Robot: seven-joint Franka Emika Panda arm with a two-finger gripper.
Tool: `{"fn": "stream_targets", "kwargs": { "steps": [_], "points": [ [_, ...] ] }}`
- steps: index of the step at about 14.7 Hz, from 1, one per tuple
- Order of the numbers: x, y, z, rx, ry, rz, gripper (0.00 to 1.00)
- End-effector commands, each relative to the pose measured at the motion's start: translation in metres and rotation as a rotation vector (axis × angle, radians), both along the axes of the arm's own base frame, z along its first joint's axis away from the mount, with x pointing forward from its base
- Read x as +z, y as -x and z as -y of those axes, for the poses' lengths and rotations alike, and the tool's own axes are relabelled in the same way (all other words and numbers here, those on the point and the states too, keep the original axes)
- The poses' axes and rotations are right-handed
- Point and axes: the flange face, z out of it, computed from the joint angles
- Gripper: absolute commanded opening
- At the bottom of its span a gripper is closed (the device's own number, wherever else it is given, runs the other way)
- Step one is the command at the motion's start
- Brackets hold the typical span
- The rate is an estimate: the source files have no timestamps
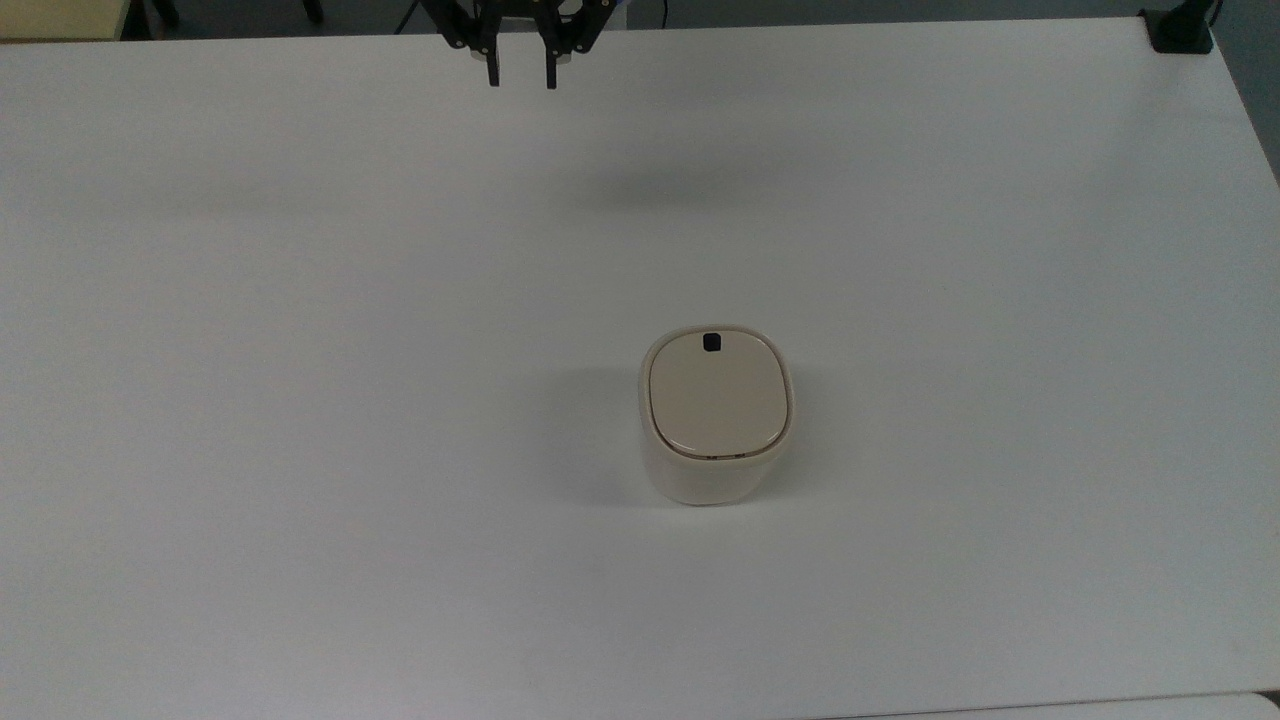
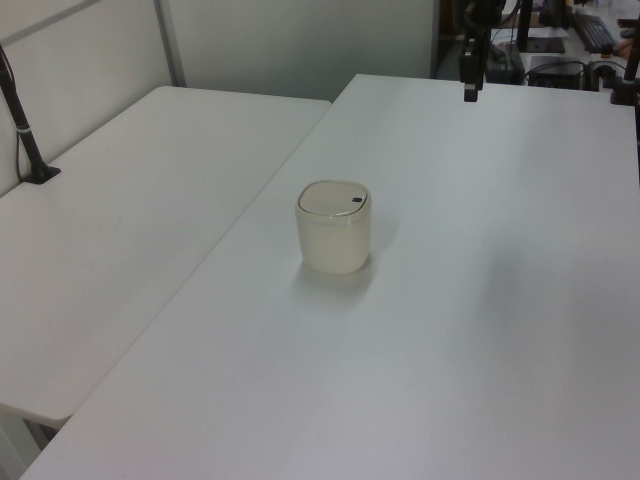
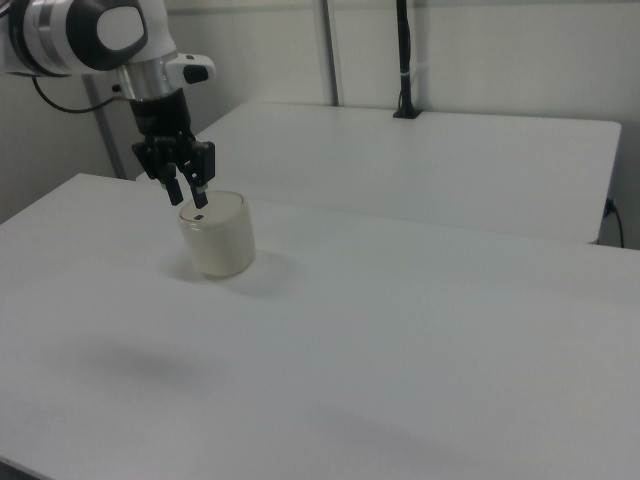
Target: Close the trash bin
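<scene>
Two black fingers of the gripper [image 1: 520,78] hang spread apart, holding nothing, at the far edge of the white table [image 1: 300,400] in the top view. The trash bin [image 1: 715,415] stands upright near the middle of the table, well apart from the gripper. Its beige lid [image 1: 717,398] lies flat and shut, with the small black latch [image 1: 711,343] on the side nearer the gripper.
</scene>
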Motion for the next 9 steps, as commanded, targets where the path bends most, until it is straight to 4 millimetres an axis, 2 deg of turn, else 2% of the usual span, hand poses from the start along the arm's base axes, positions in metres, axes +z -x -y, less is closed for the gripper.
{"fn": "stream_targets", "kwargs": {
  "steps": [1, 3, 9],
  "points": [
    [0.0024, 0.0095, 0.0038, -0.006, 0.019, -0.003, 0.92],
    [0.0035, 0.0085, 0.0107, -0.016, 0.02, 0.002, 1.0],
    [0.0074, 0.0093, 0.0133, -0.021, 0.02, 0.015, 1.0]
  ]
}}
